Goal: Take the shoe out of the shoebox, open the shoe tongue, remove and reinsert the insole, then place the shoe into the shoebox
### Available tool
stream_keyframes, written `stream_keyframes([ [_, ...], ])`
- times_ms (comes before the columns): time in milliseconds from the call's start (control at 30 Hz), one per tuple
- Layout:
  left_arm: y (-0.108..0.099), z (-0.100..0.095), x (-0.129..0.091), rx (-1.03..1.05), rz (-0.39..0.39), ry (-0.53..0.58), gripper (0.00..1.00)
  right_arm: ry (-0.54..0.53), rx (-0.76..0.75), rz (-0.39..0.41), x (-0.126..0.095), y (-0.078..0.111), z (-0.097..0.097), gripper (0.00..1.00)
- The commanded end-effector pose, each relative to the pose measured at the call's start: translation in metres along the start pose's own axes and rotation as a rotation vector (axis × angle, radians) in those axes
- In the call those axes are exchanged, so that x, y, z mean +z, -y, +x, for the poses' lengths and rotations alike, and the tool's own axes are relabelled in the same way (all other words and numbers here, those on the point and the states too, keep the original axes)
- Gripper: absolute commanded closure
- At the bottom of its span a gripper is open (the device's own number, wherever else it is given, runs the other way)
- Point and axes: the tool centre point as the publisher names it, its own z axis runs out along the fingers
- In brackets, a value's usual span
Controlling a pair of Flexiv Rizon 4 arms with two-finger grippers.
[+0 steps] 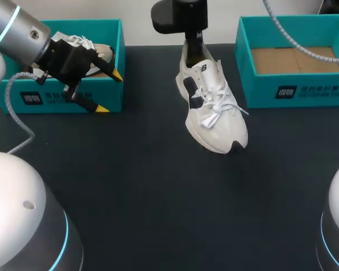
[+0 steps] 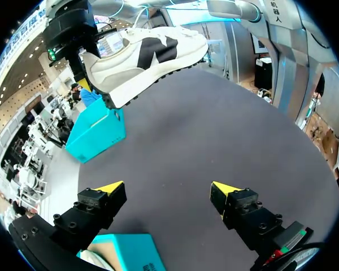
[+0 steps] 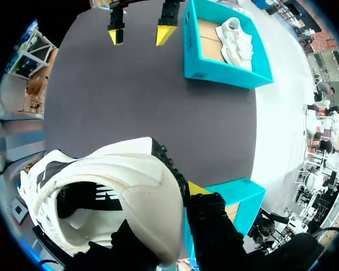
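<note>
A white shoe (image 1: 213, 107) with black side patches and white laces hangs at the table's back middle, heel up and toe down toward the dark tabletop. My right gripper (image 1: 195, 40) is shut on its heel. In the right wrist view the heel wall of the shoe (image 3: 107, 186) sits between the fingers of that gripper (image 3: 169, 197), and one yellow tip shows outside it. My left gripper (image 1: 108, 92) stands open and holds nothing at the front wall of the left shoebox (image 1: 56, 100). The left wrist view shows this gripper (image 2: 166, 189) open, with the shoe (image 2: 141, 56) far ahead.
The left shoebox holds a second white shoe (image 1: 96, 52). A teal shoebox (image 1: 296, 90) with a bare cardboard floor stands at the back right. The dark tabletop (image 1: 158, 192) stretches toward the front between my two arm bases.
</note>
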Motion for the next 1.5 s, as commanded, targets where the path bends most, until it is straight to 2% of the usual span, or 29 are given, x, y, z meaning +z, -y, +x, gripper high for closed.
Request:
stream_keyframes([
  [33, 0.0, 0.001, 0.0, 0.001, -0.003, -0.001, 0.0, -0.002, -0.021, -0.007, -0.003, 0.038, -0.012, 1.0],
  [267, 0.0, 0.001, 0.0, 0.001, -0.003, -0.001, 0.0, 0.027, -0.025, -0.03, 0.006, 0.102, -0.041, 1.0],
  [467, 0.0, 0.001, 0.0, 0.001, -0.003, -0.001, 0.0, 0.032, -0.047, -0.022, 0.018, 0.14, -0.059, 1.0],
  [500, 0.0, 0.001, 0.0, 0.001, -0.003, -0.001, 0.0, 0.028, -0.043, -0.012, 0.022, 0.152, -0.064, 1.0],
  [600, 0.0, 0.001, 0.0, 0.001, -0.003, -0.001, 0.0, 0.021, -0.055, -0.003, 0.026, 0.173, -0.071, 1.0],
  [833, 0.0, 0.001, 0.0, 0.001, -0.003, -0.001, 0.0, 0.015, -0.028, -0.003, 0.043, 0.242, -0.089, 1.0],
  [967, 0.0, 0.001, 0.0, 0.001, -0.003, -0.001, 0.0, 0.011, -0.031, 0.008, 0.052, 0.27, -0.095, 1.0],
  [1033, 0.0, 0.001, 0.0, 0.001, -0.003, -0.001, 0.0, -0.027, -0.032, 0.024, 0.06, 0.286, -0.097, 1.0],
  [1200, 0.0, 0.001, 0.0, 0.001, -0.003, -0.001, 0.0, -0.03, -0.013, 0.022, 0.072, 0.309, -0.109, 1.0],
  [1500, 0.0, 0.001, 0.0, 0.001, -0.003, -0.001, 0.0, -0.03, -0.013, 0.022, 0.072, 0.309, -0.109, 1.0],
])
